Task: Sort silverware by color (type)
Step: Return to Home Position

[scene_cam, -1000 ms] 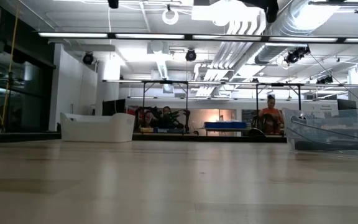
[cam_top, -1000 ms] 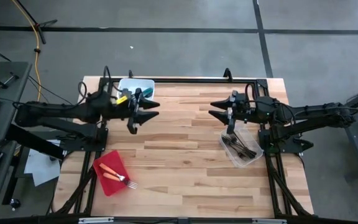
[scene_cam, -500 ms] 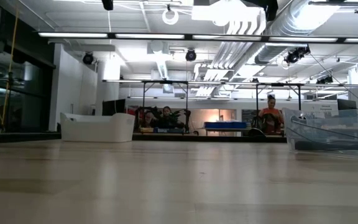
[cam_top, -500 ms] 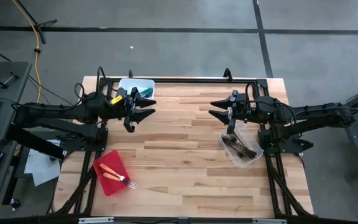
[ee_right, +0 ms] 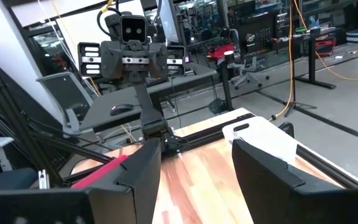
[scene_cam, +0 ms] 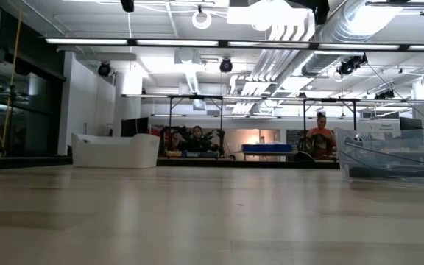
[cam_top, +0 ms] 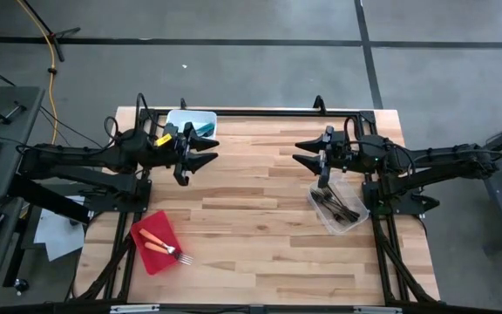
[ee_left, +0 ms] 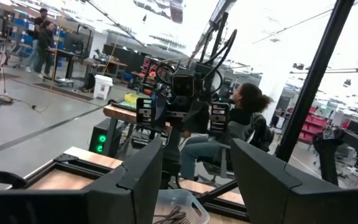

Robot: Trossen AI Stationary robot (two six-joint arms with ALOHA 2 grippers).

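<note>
L gripper (cam_top: 216, 150) hangs over the table (cam_top: 260, 227) on its left side, just beside the white tub (cam_top: 181, 118), fingers wide apart, holding nothing. R gripper (cam_top: 295, 152) hangs opposite, near the clear tub (cam_top: 353, 227), also wide and empty. The silverware is in 3 places: orange forks (cam_top: 155, 247) on the red tray (cam_top: 159, 222), one w/ tines past the tray's edge; dark forks (cam_top: 336, 204) in the clear tub; teal-blue ones (cam_top: 204, 129) in the white tub, partly hidden by the L arm (cam_top: 85, 157)
</note>
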